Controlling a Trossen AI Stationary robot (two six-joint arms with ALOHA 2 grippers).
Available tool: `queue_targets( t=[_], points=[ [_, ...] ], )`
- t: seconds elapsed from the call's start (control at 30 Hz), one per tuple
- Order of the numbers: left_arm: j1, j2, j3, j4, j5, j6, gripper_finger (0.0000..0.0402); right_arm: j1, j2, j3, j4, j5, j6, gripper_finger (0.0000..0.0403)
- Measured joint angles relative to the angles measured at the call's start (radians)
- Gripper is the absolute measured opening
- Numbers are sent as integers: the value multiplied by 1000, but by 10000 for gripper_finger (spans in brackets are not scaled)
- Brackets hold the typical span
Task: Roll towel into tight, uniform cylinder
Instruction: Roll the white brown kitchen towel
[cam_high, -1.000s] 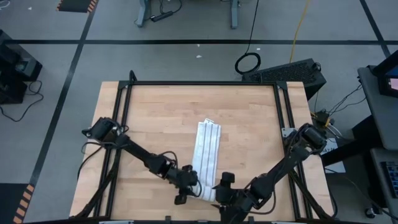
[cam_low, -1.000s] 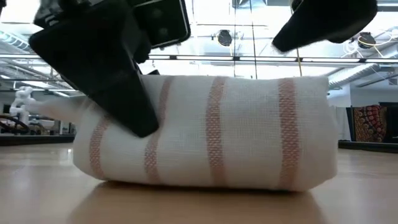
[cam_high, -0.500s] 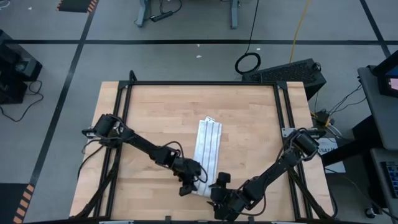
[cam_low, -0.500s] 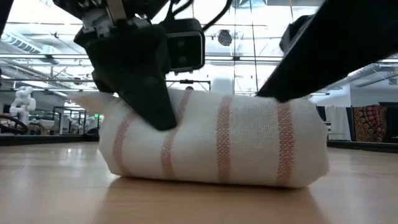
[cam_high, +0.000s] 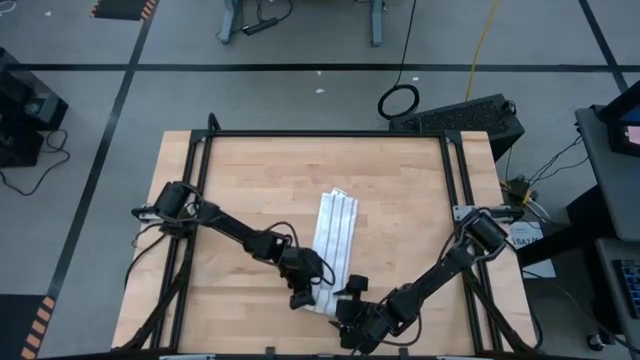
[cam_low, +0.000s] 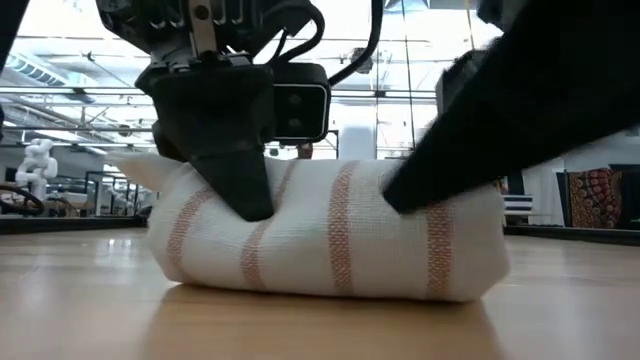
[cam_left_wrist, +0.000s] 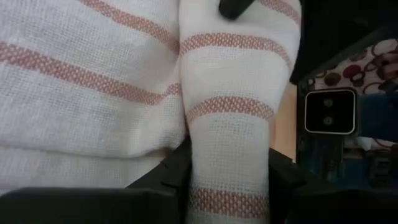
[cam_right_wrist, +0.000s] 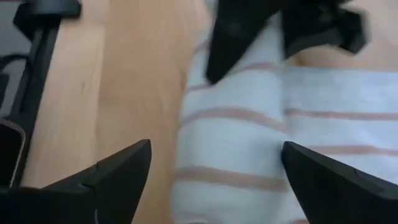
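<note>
The towel (cam_high: 334, 235) is white with thin reddish stripes and lies as a long strip on the wooden table. Its near end is rolled into a thick roll (cam_low: 320, 240) that rests on the tabletop. My left gripper (cam_high: 306, 292) stands over the roll's left part, shut on it. My right gripper (cam_high: 350, 305) is at the roll's right part. It is open wide, with one finger on each side of the roll (cam_right_wrist: 230, 155). My left gripper pinches the roll near its left end (cam_left_wrist: 229, 155) between its two fingers, one on the near side (cam_low: 238, 190) and one on the far side. The fingers come from above, pointing down, across the roll. The roll lies on the table. My right gripper's near finger (cam_low: 440, 160) slants down in front of the roll's right part; I cannot tell whether it touches.
The flat, unrolled strip (cam_left_wrist: 81, 93) runs from the roll toward the table's far edge. Bare wooden tabletop (cam_high: 240, 190) lies on both sides of the strip. A black frame rail (cam_high: 320, 133) borders the table.
The roll has turned over a little toward the table's far edge, taking up more of the strip. My left gripper has gone with it, toward the far edge, and tipped more upright. My right gripper has moved toward the table's left, closer over the roll's right part.
</note>
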Motion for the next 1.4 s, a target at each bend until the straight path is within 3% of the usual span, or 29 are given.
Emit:
queue_targets(
  t=[0.37, 0.9, 1.2, 1.4],
  points=[
    [36, 2, -1, -5, 28, -26, 124, -7, 51, 0, 16, -20, 69, 352],
    [39, 2, -1, -4, 48, -26, 124, -15, 29, 2, -48, 51, 99, 352],
    [42, 2, -1, -5, 48, -26, 124, -43, 62, 2, -20, -21, 133, 351],
    [43, 2, -1, -5, 33, -27, 125, -54, 62, 2, -20, -55, 161, 292]
  ],
)
